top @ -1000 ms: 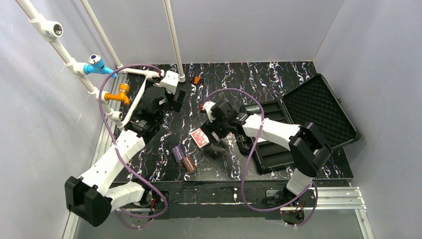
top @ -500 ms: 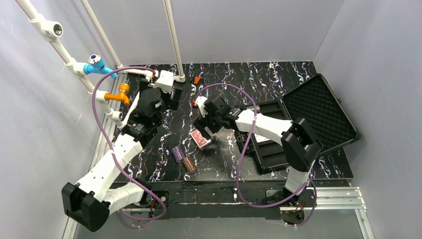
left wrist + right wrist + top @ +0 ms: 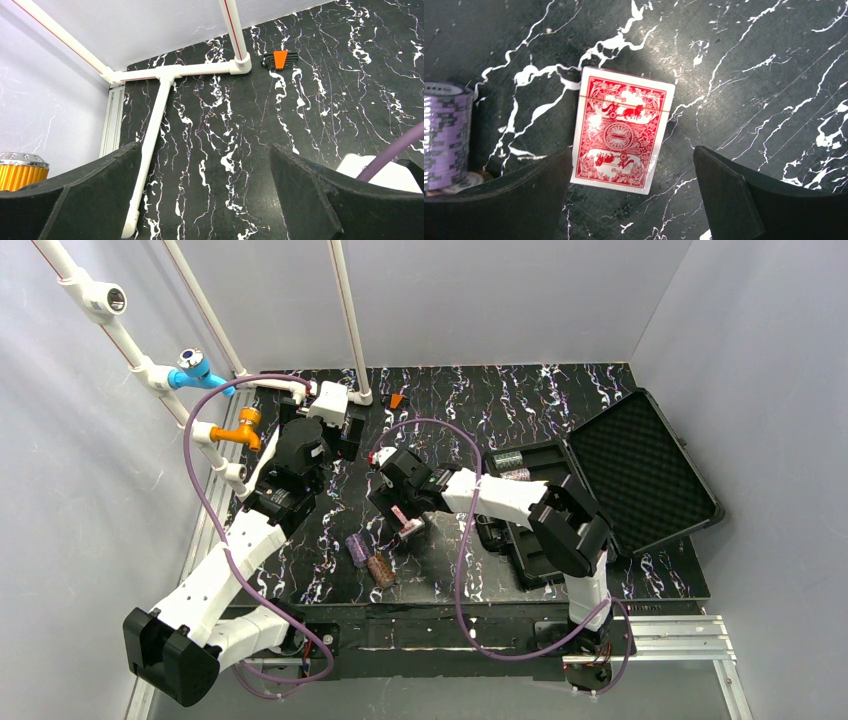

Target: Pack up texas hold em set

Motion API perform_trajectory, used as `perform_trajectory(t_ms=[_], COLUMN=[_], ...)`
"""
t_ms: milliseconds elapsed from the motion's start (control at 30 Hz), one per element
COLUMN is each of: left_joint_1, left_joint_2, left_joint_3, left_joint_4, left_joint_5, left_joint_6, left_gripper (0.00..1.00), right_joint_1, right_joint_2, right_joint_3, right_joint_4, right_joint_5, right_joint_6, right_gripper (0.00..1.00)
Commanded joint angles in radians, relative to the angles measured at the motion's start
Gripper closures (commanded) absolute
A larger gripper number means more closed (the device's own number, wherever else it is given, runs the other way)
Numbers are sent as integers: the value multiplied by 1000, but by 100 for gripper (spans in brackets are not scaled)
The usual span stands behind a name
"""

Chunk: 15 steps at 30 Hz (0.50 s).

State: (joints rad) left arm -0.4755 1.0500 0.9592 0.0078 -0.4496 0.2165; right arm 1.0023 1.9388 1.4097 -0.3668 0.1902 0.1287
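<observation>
A red card deck (image 3: 624, 130) lies flat on the black marble table. My right gripper (image 3: 633, 150) hovers open just above it, one finger on either side of its near end, touching nothing. In the top view this gripper (image 3: 398, 518) covers most of the deck. To the deck's left lie a purple chip stack (image 3: 446, 135) (image 3: 356, 548) and a brown one (image 3: 380, 570). The black foam-lined case (image 3: 640, 455) lies open at the right. It holds a green chip stack (image 3: 508, 459). My left gripper (image 3: 204, 147) (image 3: 345, 435) is open and empty over bare table at the back left.
A white pipe frame (image 3: 165, 100) runs along the back left, with an orange valve (image 3: 245, 427) and a blue valve (image 3: 195, 368). A small orange-and-black hex key set (image 3: 280, 60) lies by the pipe's foot. A purple cable (image 3: 465, 540) loops over the table.
My right arm has swung left from beside the case, and its open gripper now stands over the red deck. The left arm has shifted slightly to the left.
</observation>
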Motion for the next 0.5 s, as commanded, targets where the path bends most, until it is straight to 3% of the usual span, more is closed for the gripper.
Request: perform_trajectory(t_ms=[0, 467], left_joint_1=[-5, -5], left_joint_2=[-34, -39], left_joint_3=[-4, -5], left_joint_4=[22, 24], left_joint_5=[-18, -15], left_joint_6=[-2, 1], left_gripper=[1, 1], right_joint_1=[-5, -5], right_joint_2=[29, 93], right_joint_3=[60, 93], right_joint_4=[-8, -15], right_joint_5=[56, 40], right_joint_6=[68, 121], right_gripper=[2, 2])
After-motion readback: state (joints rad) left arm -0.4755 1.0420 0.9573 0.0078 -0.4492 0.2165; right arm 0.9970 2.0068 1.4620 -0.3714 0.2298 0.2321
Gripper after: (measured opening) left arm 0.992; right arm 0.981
